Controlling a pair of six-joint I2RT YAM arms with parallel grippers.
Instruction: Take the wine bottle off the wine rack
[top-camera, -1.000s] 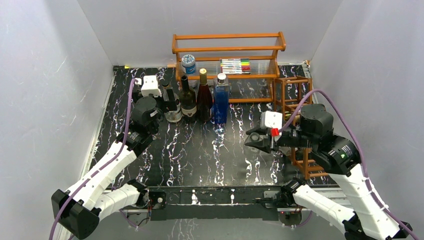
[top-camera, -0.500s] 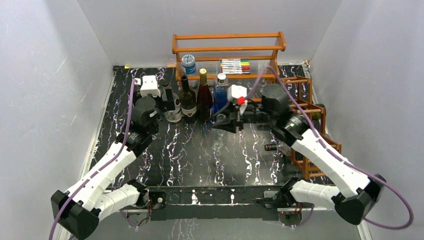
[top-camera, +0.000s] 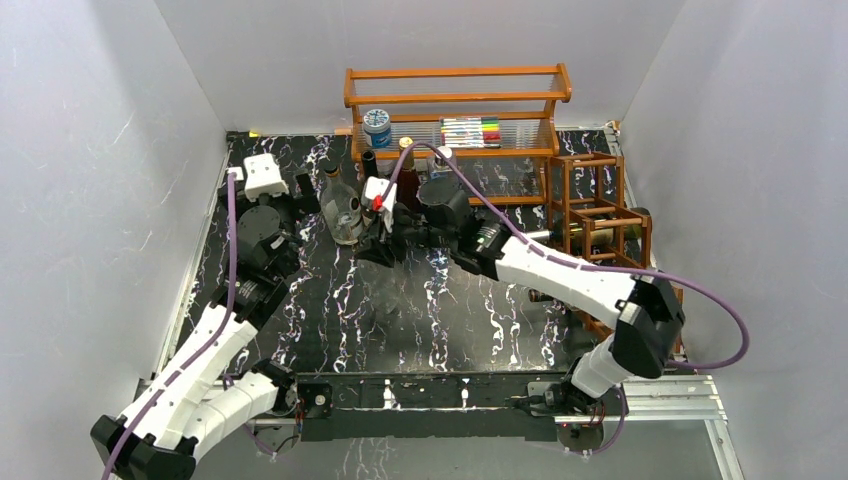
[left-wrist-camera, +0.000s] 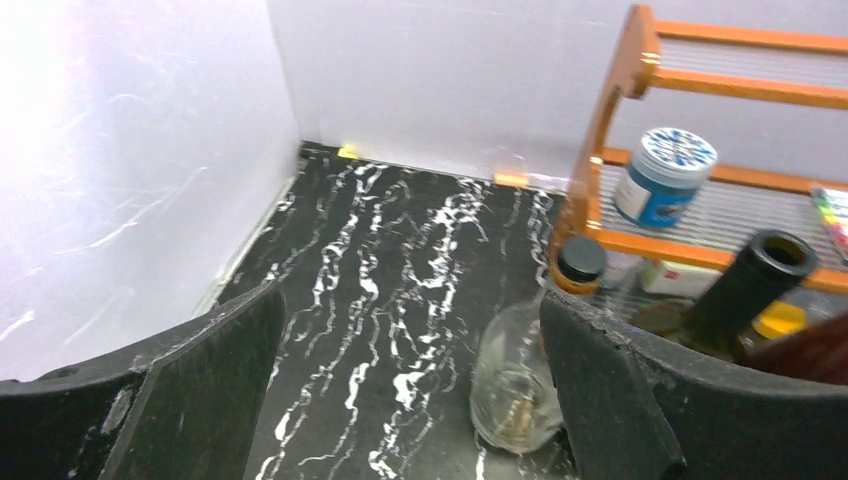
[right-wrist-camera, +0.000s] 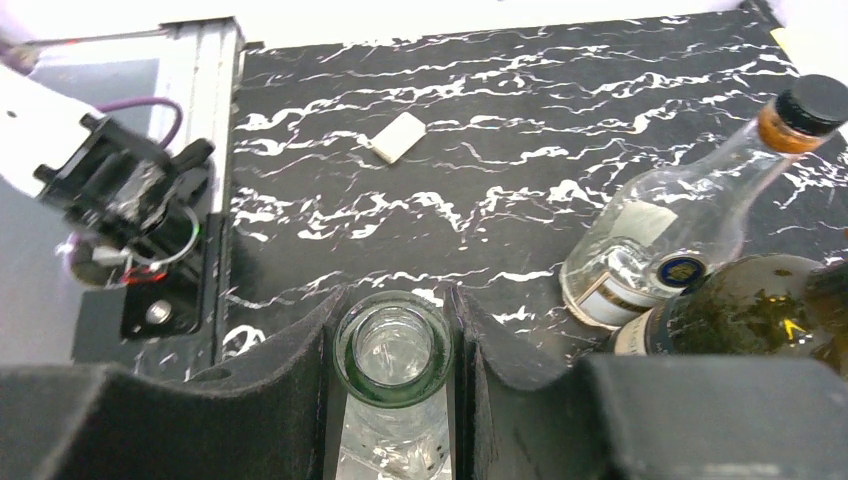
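Note:
The reddish-brown wine rack (top-camera: 585, 205) stands at the right edge of the table. A dark bottle (top-camera: 592, 238) lies in it, and another neck (top-camera: 543, 295) pokes out lower down. My right gripper (top-camera: 383, 245) reaches far left over the table's middle, away from the rack. In the right wrist view it (right-wrist-camera: 393, 330) is shut on the neck of a clear, green-rimmed wine bottle (right-wrist-camera: 392, 352). My left gripper (top-camera: 312, 195) is open and empty (left-wrist-camera: 410, 300), with a squat clear bottle (left-wrist-camera: 515, 385) by its right finger.
An orange shelf (top-camera: 455, 100) at the back holds a blue-lidded jar (top-camera: 377, 125) and markers (top-camera: 470, 130). Upright bottles stand in front of it, among them the squat clear one (right-wrist-camera: 660, 240) and a dark green one (right-wrist-camera: 740, 300). A small white block (right-wrist-camera: 398, 137) lies on the table.
My right arm has swung from beside the rack leftward across the table to the row of bottles. My left arm has pulled back and to the left a little.

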